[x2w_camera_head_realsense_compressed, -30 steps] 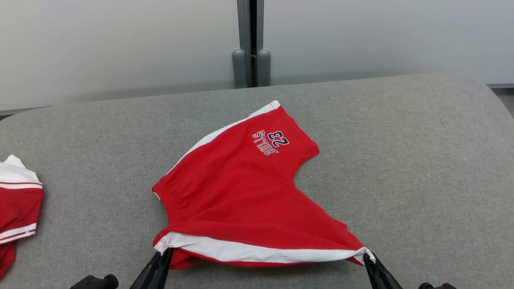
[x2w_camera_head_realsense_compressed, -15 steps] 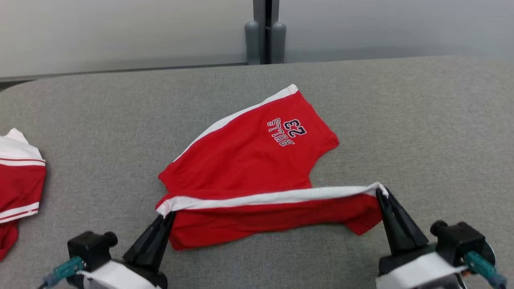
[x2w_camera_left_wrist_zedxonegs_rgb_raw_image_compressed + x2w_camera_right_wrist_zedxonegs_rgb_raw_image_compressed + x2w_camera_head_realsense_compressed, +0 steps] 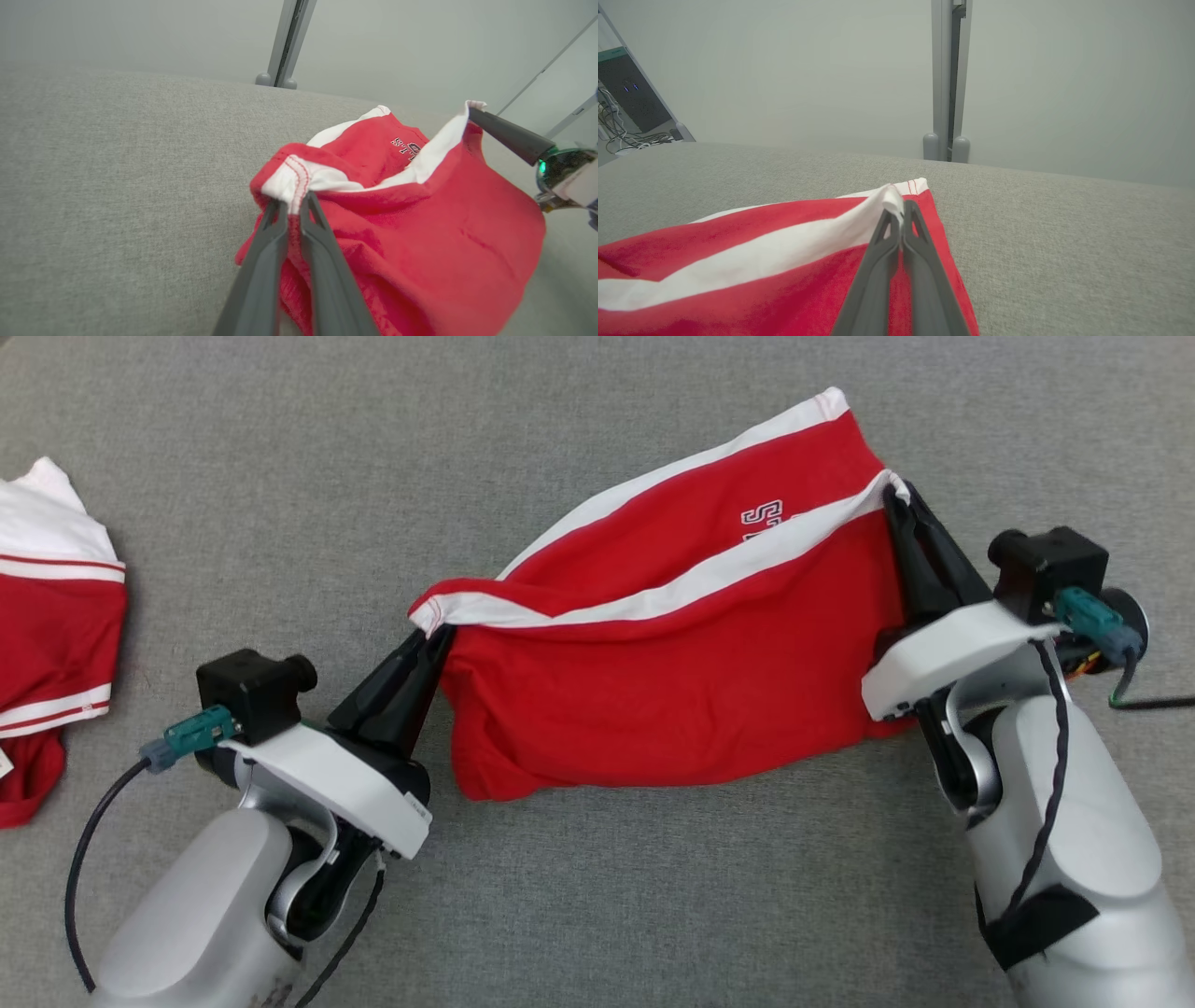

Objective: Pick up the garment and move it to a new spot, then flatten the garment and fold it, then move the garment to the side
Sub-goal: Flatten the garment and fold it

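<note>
The garment (image 3: 672, 663) is a pair of red shorts with white side stripes and dark lettering, lying on the grey table (image 3: 597, 896). My left gripper (image 3: 437, 633) is shut on the white-trimmed corner at its left end, seen close up in the left wrist view (image 3: 294, 203). My right gripper (image 3: 894, 490) is shut on the other white corner at the upper right, and that pinch fills the right wrist view (image 3: 899, 212). The held edge is raised and carried over the lower layer, so the lettering (image 3: 761, 513) is half covered. The red cloth (image 3: 420, 242) hangs slack between the two grips.
Another red and white garment (image 3: 47, 616) lies at the table's left edge. A grey post (image 3: 945, 79) stands behind the table's far edge against a pale wall. Bare grey table surface stretches in front of the shorts and to the left.
Both grippers have carried the white-striped edge away from me, up and over the shorts, folding them; the lettering is now partly covered. The head camera has tilted down, so the arms show more.
</note>
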Robot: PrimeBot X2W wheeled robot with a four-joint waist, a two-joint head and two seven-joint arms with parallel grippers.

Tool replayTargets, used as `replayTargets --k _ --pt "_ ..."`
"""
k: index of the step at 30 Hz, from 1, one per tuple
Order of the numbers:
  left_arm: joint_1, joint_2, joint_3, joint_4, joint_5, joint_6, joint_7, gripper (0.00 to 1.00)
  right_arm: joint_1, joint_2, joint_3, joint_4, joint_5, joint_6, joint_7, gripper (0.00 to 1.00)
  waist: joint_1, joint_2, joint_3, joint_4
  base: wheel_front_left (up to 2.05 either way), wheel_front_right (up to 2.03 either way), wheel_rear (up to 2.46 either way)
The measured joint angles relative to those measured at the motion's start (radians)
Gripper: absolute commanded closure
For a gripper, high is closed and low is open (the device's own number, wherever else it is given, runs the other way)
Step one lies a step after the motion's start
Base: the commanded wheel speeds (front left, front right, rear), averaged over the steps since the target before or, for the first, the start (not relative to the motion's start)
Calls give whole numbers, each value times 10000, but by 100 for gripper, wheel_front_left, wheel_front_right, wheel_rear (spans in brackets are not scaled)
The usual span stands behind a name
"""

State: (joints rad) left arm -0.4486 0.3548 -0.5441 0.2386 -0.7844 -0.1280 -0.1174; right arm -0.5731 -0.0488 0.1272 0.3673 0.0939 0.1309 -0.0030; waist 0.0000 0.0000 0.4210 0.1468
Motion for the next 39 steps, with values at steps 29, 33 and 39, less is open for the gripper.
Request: replayTargets --k 29,33,39 --pt "-2533 698 -3009 1864 -2291 -21 -1206 0 -3930 -82 -439 5975 -976 0 -2357 0 0 0 455 597 0 0 0" --pt "-2077 780 -2295 1870 -2067 167 -1404 0 -3180 -23 -169 5150 -913 0 -2543 0 0 0 205 362 0 0 0" --pt "-1145 704 -280 813 -1413 382 -1429 0 -1865 -8 307 2932 -313 0 -2579 0 0 0 -85 26 0 0 0"
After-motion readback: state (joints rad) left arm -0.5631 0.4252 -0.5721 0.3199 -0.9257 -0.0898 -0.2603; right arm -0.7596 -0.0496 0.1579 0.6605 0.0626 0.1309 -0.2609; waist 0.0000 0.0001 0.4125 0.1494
